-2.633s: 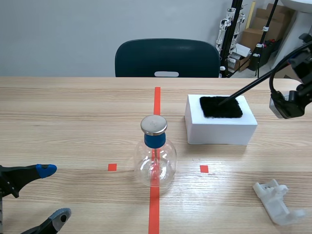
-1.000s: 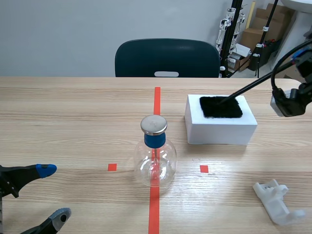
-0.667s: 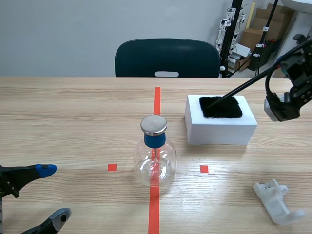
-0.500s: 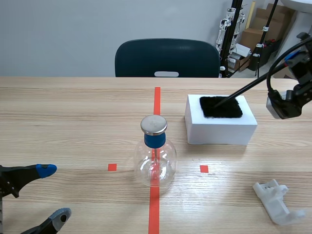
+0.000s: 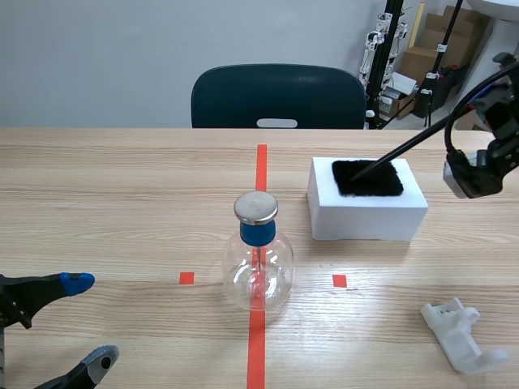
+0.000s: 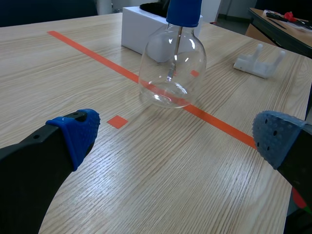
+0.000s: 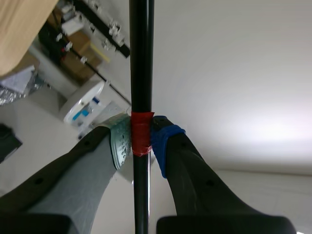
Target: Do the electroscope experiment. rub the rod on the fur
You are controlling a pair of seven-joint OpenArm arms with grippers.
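We judge this the rubbing step: our right gripper (image 7: 140, 141) clamps the black rod (image 5: 405, 151), tip on the fur (image 5: 367, 177), calling next for a stroke across it, while the left gripper (image 6: 178, 136) sits open.

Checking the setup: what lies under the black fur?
A white block carries the fur; the black rod rests its tip on the fur. The block's surface beneath the fur is covered.
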